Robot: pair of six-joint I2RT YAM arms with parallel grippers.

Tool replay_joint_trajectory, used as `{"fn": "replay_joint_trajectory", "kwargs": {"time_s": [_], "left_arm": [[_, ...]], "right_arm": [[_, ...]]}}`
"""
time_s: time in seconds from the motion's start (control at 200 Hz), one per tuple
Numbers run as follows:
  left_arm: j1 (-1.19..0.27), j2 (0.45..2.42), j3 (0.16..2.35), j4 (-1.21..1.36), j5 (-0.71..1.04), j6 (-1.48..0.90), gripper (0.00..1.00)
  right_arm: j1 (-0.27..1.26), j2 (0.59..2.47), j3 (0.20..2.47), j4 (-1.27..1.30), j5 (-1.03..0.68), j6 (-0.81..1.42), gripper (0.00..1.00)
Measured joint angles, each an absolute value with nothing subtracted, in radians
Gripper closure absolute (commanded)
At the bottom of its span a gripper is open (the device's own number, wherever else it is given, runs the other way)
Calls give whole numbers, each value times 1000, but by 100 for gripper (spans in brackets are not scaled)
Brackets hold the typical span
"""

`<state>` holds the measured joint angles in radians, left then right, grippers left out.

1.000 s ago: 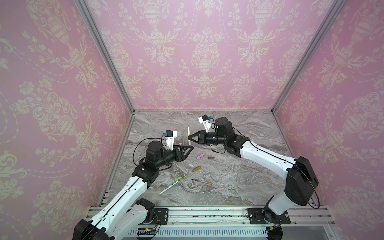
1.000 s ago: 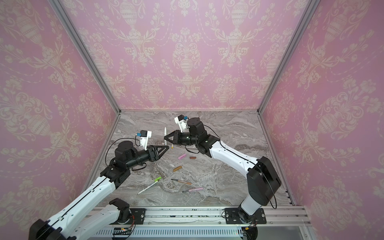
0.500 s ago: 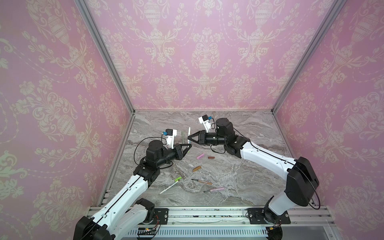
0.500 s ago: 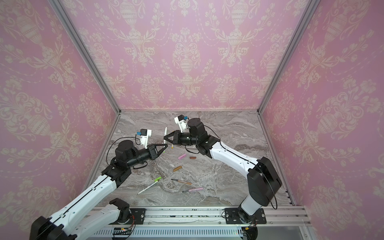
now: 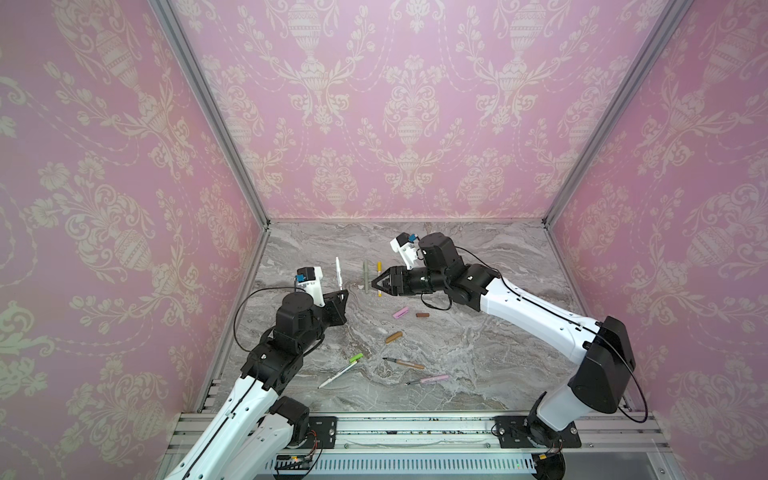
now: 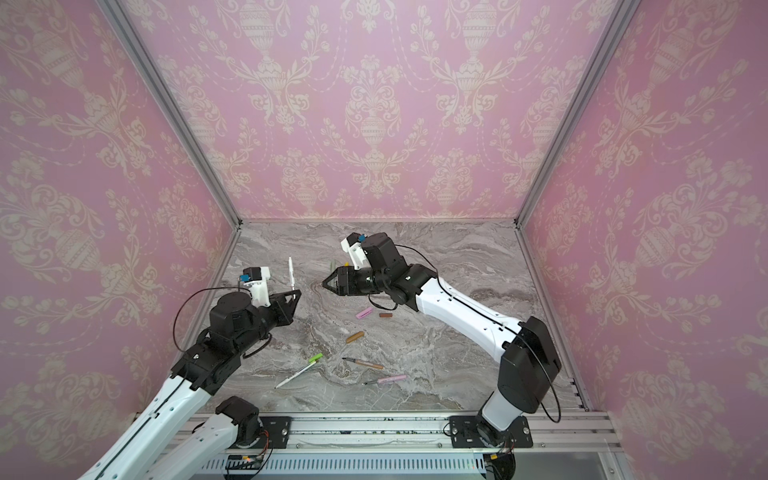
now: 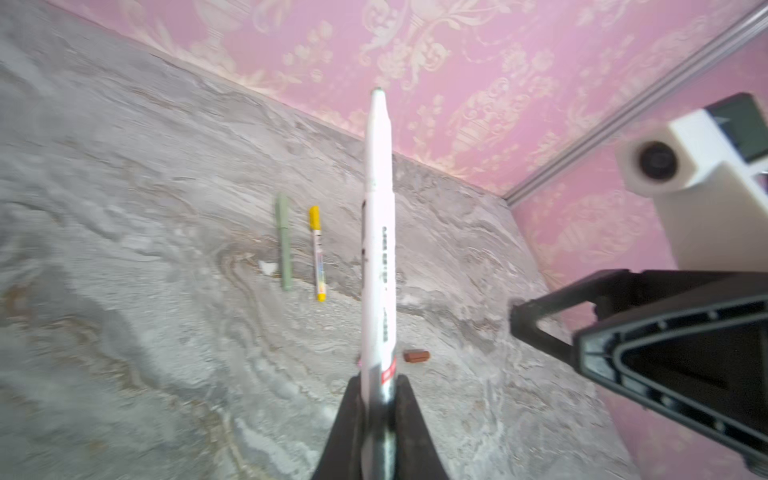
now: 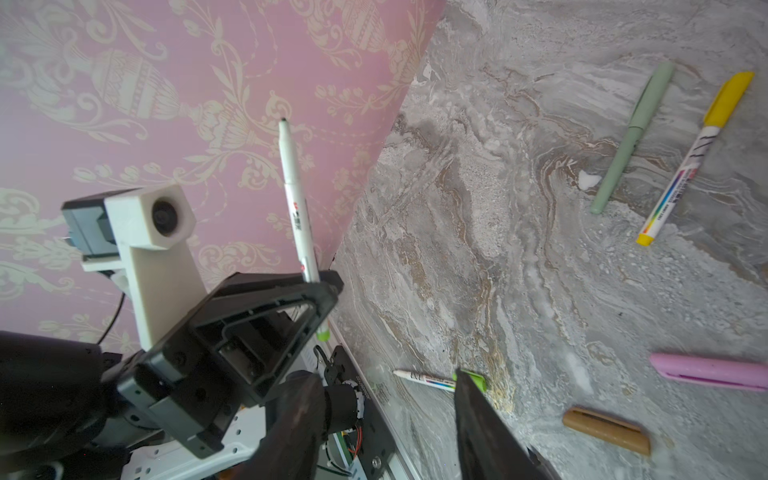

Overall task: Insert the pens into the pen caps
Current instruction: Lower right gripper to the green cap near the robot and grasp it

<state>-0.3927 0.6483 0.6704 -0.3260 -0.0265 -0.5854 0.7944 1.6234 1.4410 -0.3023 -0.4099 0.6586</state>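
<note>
My left gripper [image 5: 344,294] [image 7: 378,382] is shut on the lower end of a white printed pen [image 5: 338,274] [image 7: 378,249], which stands upright with its dark tip bare. My right gripper [image 5: 376,282] [image 8: 382,374] hangs open and empty a short way to the pen's right. Loose pen caps lie on the marble: pink [image 5: 401,312], dark brown [image 5: 422,315], tan and lime. A tan pen [image 5: 405,363] and a pink pen [image 5: 428,379] lie uncapped near the front.
A sage-green capped pen [image 5: 366,276] and a yellow-capped white pen [image 5: 379,278] lie side by side behind the right gripper. An uncapped white pen [image 5: 340,371] lies front left, with a loose lime cap beside its rear end. The left wall [image 5: 249,266] is well clear of the left gripper.
The left gripper shut on the upright white pen and the right gripper opened, letting it go. The two grippers have since drawn apart, the pen staying with the left.
</note>
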Motion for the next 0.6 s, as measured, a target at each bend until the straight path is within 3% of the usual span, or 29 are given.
{"fn": "replay_joint_trajectory", "kwargs": {"time_s": [0.25, 0.43, 0.6], "left_arm": [[-389, 485, 690, -545, -323, -510, 100], [-389, 471, 689, -586, -354, -509, 100], [-389, 471, 688, -593, -354, -509, 100]], "right_arm": [[986, 1808, 1542, -562, -285, 439, 42], [1108, 1967, 1622, -720, -147, 180, 40], [1125, 2074, 1713, -803, -51, 42, 40]]}}
